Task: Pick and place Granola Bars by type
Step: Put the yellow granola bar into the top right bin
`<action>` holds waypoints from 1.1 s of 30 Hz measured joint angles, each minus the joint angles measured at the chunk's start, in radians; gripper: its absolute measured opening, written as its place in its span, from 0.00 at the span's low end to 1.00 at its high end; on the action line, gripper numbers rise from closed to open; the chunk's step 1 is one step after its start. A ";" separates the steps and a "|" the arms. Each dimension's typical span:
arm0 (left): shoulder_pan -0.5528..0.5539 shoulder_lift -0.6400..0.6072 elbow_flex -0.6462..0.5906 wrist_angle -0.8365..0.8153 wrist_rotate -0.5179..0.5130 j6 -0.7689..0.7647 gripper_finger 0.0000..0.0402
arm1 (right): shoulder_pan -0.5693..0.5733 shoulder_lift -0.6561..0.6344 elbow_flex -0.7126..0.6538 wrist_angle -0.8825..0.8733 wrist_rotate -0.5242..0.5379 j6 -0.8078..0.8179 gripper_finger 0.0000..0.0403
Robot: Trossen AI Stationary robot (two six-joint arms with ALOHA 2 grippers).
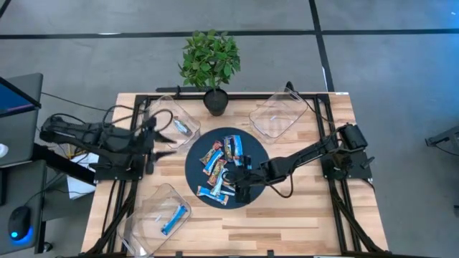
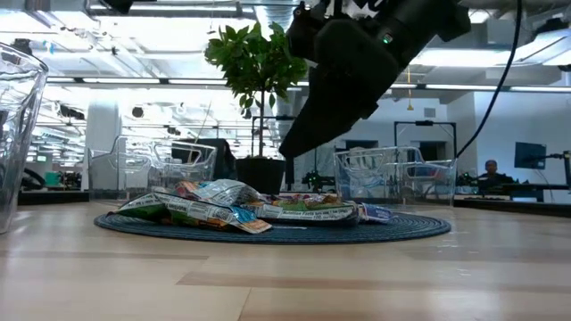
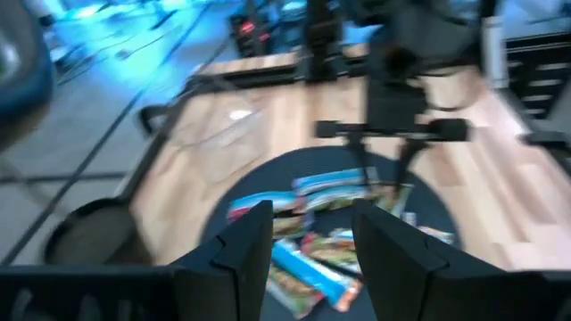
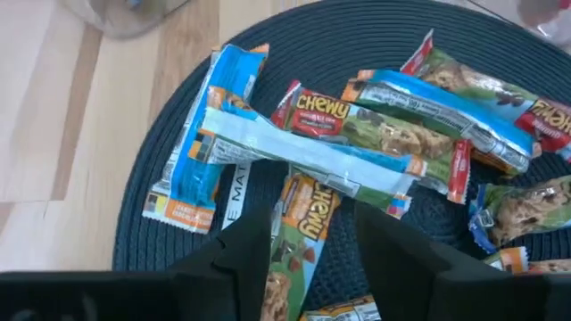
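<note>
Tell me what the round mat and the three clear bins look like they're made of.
The round mat looks like dark woven fabric or vinyl cord, matte, judging by its concentric ribbing. The clear bins appear to be glossy rigid plastic: see-through walls with bright edge glints.

Granola bars [image 1: 219,168] piled on round mat [image 1: 252,149], table centre. Potted plant [image 1: 211,64] behind mat. Three clear bins around mat: back-left [image 1: 166,118], back-right [image 1: 278,113], front-left [image 1: 153,215], the two left bins each holding a bar.
</note>
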 joint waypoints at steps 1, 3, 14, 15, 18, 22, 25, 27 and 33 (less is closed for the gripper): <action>-0.014 -0.013 -0.029 0.029 0.015 0.006 0.37 | -0.001 0.000 0.000 -0.007 0.000 0.011 0.41; -0.038 -0.027 -0.078 0.091 0.033 0.015 0.37 | -0.006 0.000 0.000 -0.014 0.000 0.029 0.43; -0.107 -0.023 -0.166 0.177 0.032 0.045 0.37 | -0.005 0.075 0.004 0.005 -0.029 0.063 0.56; -0.109 -0.024 -0.166 0.181 0.032 0.048 0.37 | -0.005 0.079 -0.001 -0.011 -0.029 0.063 0.56; -0.111 -0.025 -0.166 0.182 0.030 0.060 0.37 | -0.005 0.110 0.010 0.013 -0.039 0.063 0.57; -0.111 -0.025 -0.166 0.183 0.026 0.065 0.37 | -0.005 0.114 0.008 -0.008 -0.035 0.071 0.56; -0.111 -0.025 -0.166 0.183 0.026 0.065 0.37 | -0.005 0.114 0.008 -0.025 -0.029 0.074 0.52; -0.111 -0.025 -0.166 0.183 0.024 0.065 0.37 | -0.005 0.113 0.008 -0.028 -0.030 0.074 0.49; -0.111 -0.025 -0.166 0.172 0.024 0.067 0.37 | -0.005 0.112 0.009 -0.098 -0.029 0.104 0.35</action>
